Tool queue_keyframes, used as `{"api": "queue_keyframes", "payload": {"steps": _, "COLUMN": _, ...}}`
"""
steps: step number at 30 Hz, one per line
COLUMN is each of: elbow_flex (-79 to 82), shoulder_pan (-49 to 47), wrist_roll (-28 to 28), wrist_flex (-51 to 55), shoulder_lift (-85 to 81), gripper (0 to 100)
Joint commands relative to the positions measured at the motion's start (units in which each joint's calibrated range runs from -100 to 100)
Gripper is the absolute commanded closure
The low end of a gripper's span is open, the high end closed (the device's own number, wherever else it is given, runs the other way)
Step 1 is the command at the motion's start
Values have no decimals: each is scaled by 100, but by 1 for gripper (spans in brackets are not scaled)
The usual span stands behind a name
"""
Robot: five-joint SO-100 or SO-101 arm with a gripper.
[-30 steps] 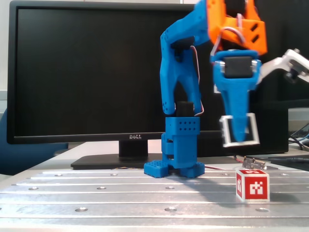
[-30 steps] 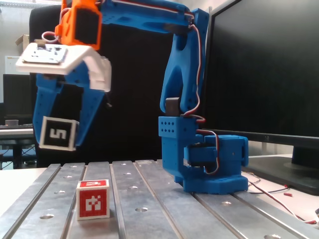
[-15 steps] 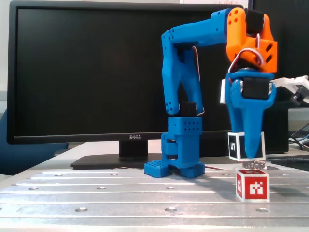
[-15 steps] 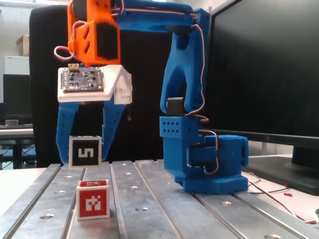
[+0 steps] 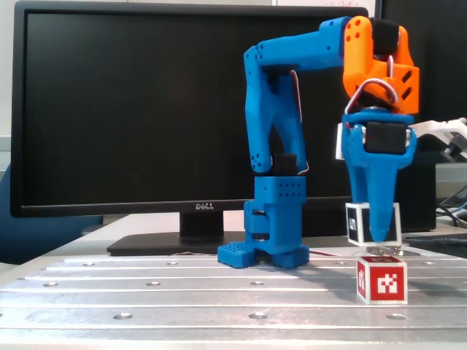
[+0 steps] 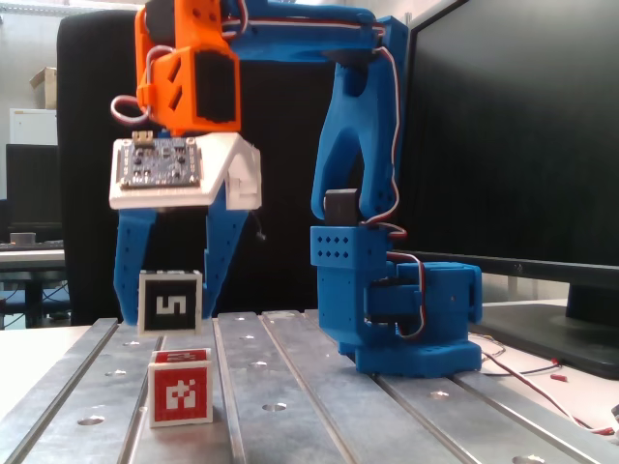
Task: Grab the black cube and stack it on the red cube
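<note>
Presently, black cube (image 6: pixel 170 302): rigid, light, smooth-faced, judged slip-prone; pinched at opposite side faces by gripper (image 6: pixel 169 311), held just above red cube (image 6: pixel 181 388).

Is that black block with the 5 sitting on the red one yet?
Not yet. The black cube hangs in the gripper, above and seemingly behind the red cube.

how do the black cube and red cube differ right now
Colour: the black cube has a black face with a white "5"-like mark, while the red cube is red with a white blocky pattern.
Support: the black cube is held between the gripper's fingers, while the red cube sits free on the metal table.
Height: the black cube is higher.
Both look the same size, with white borders.
</note>
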Motion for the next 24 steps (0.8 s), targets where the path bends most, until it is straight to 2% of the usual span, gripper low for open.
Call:
{"api": "queue_keyframes", "payload": {"steps": 1, "elbow_flex": -26, "shoulder_pan": 14, "wrist_roll": -44, "wrist_flex": -50, "shoulder_lift": -126, "gripper": 84}}
{"api": "queue_keyframes", "payload": {"steps": 5, "elbow_flex": -17, "shoulder_pan": 7, "wrist_roll": -223, "wrist_flex": -92, "shoulder_lift": -101, "gripper": 84}}
{"api": "queue_keyframes", "payload": {"steps": 24, "elbow_flex": 290, "shoulder_pan": 0, "wrist_roll": -233, "wrist_flex": -366, "shoulder_lift": -126, "gripper": 83}}
